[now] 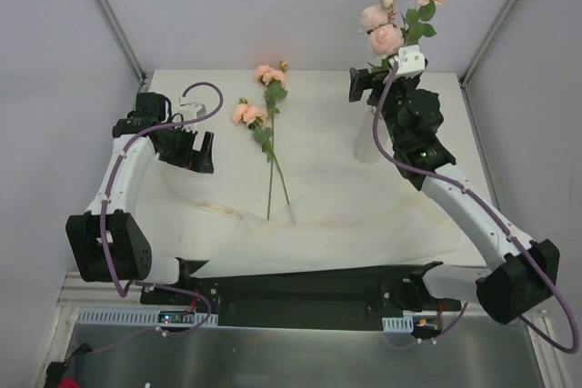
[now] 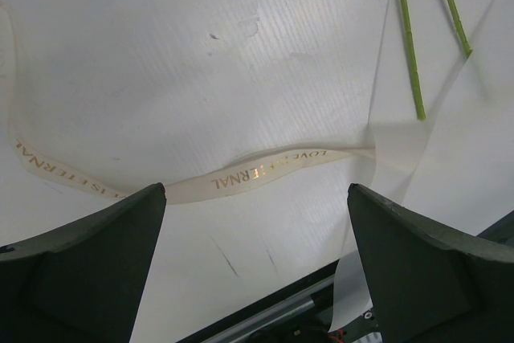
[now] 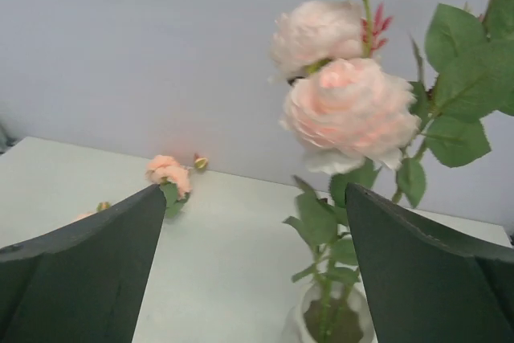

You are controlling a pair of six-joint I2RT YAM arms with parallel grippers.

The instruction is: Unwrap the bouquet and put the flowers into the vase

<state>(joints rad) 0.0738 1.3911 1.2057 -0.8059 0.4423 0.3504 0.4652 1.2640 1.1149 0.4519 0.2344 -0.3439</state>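
The bouquet is undone. Its white wrapping paper (image 1: pixel 364 220) lies flat on the table, with the cream ribbon (image 1: pixel 214 208) (image 2: pixel 265 170) loose beside it. Two flowers (image 1: pixel 264 115) (image 3: pixel 169 173) lie on the paper, stems (image 2: pixel 409 46) toward me. The clear vase (image 1: pixel 368 143) (image 3: pixel 333 319) stands at the back right and holds several pink flowers (image 1: pixel 384 32) (image 3: pixel 349 110). My right gripper (image 1: pixel 368 86) (image 3: pixel 253 279) hangs open just above the vase rim, the stems near its right finger. My left gripper (image 1: pixel 193 147) (image 2: pixel 257 279) hovers open over the ribbon, holding nothing.
The back wall and metal corner posts (image 1: pixel 109 15) close in the table. The right arm's wrist (image 1: pixel 414 120) covers part of the vase from above. The black front rail (image 1: pixel 300 293) runs along the near edge.
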